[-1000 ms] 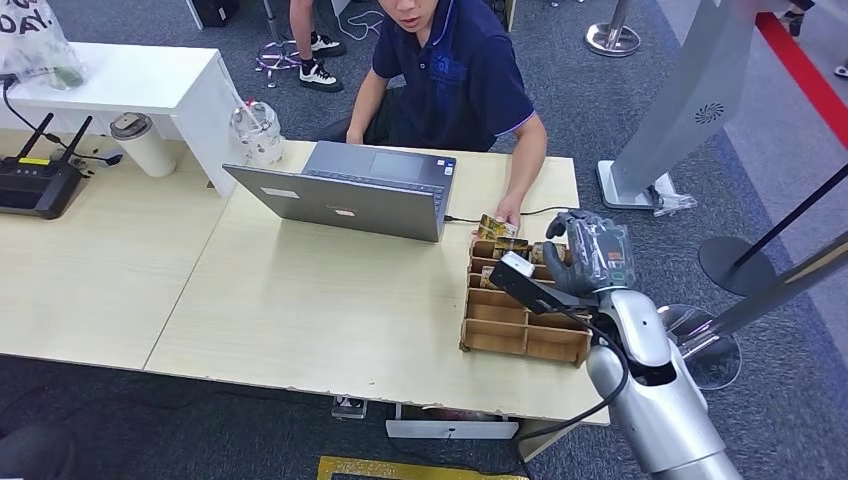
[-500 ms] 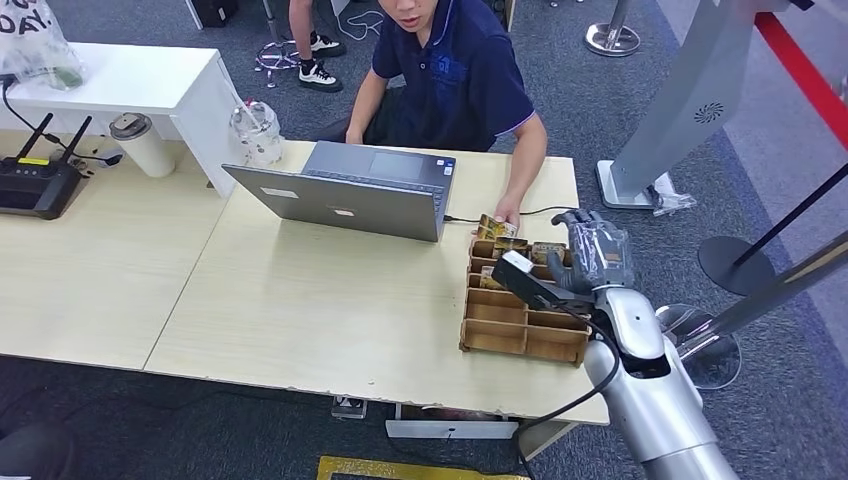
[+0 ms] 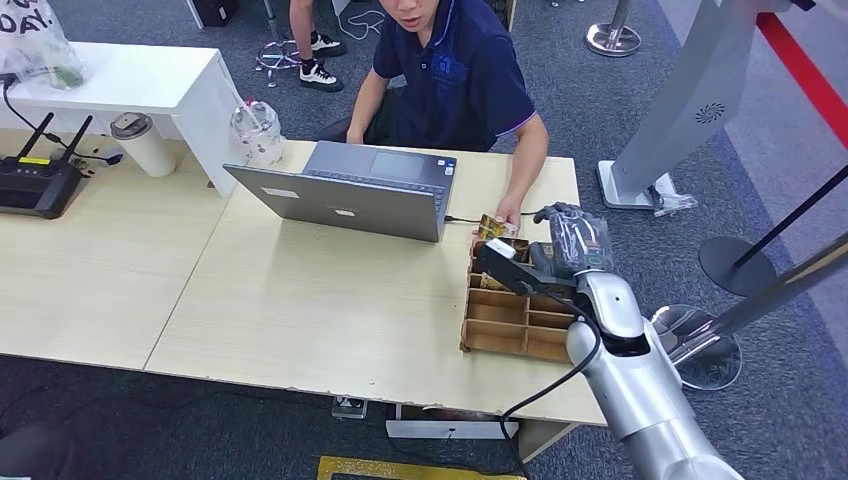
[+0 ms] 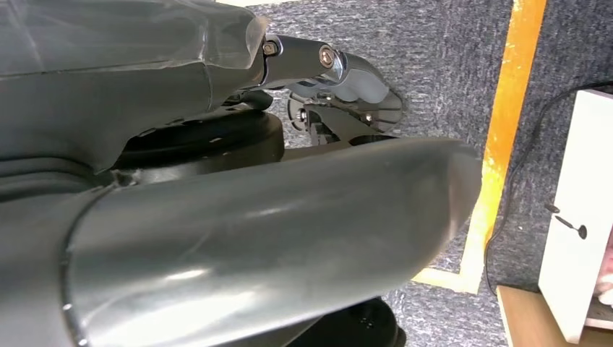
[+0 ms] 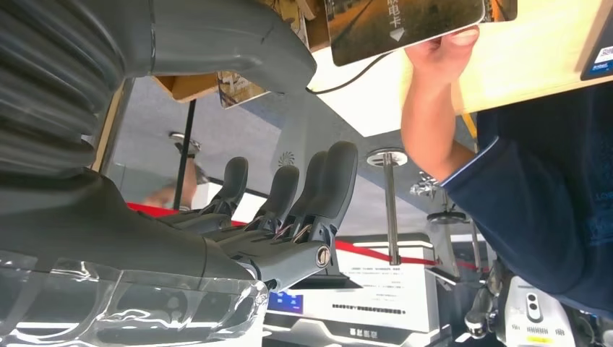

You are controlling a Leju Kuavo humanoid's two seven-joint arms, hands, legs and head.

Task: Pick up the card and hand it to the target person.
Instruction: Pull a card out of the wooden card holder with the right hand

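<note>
Brown-and-gold cards (image 3: 500, 250) stand in the far compartments of a wooden divider box (image 3: 520, 345) on the desk's right end. A seated person in a dark blue shirt (image 3: 455, 80) holds one card (image 3: 492, 227) at the box's far edge with a hand (image 3: 509, 214). My right hand (image 3: 572, 240) hovers over the box's far right corner, next to that hand, holding nothing. In the right wrist view its dark fingers (image 5: 318, 188) are stretched out and apart, and the person's card (image 5: 401, 18) is clear of their fingertips (image 5: 448, 47). My left hand (image 4: 340, 79) hangs over the carpet, its finger pose unclear.
An open grey laptop (image 3: 345, 200) sits left of the box, its cable running past the cards. A router (image 3: 35, 185), a cup (image 3: 143, 143) and a white shelf (image 3: 130, 75) are far left. Stanchion bases (image 3: 735, 262) and a white kiosk (image 3: 690, 110) stand to the right.
My right hand has moved left and farther across the box toward the person's hand and card. The person's hand has stayed at the box's far edge.
</note>
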